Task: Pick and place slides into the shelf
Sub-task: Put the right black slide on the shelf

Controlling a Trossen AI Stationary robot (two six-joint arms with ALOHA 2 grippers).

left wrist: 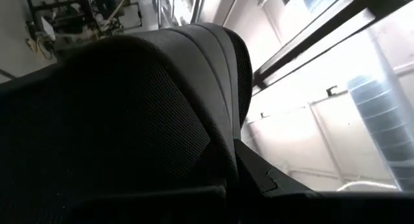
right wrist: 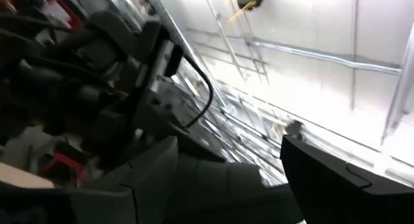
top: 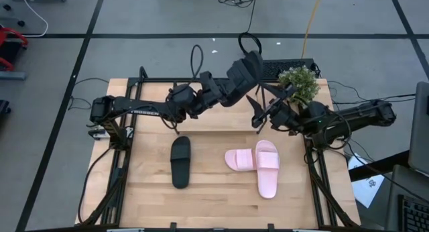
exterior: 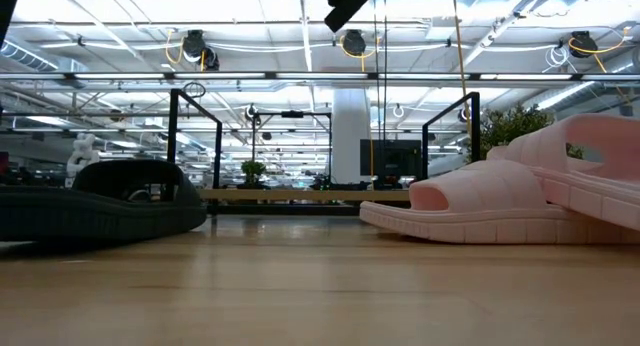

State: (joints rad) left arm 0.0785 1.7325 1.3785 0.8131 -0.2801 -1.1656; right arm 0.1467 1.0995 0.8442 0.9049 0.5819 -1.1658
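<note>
My left gripper [top: 226, 86] is shut on a black slide [top: 247, 68] and holds it high over the table's far middle. This slide fills the left wrist view [left wrist: 129, 114]. My right gripper [top: 271, 102] stands open just right of it, fingers pointing toward it, and the slide's ribbed face [right wrist: 220, 179] shows beyond them. A second black slide [top: 180, 162] lies sole down on the table. Two pink slides [top: 241, 159] [top: 267, 169] lie to its right, one crossing the other. The shelf [exterior: 300, 194] stands at the table's far edge. My left gripper comes at the black slide from the table's left, slanting upward. The slide's wide mesh strap [left wrist: 142, 120] sits right in front of the wrist and hides the fingers' place of contact. The slide is lifted clear of the table and tilted.
A potted green plant [top: 299, 83] stands at the far right of the table, close to my right arm. Black frame rails [top: 320, 185] run along the table's left and right sides. Bare wood [top: 214, 198] lies in front of the slides.
</note>
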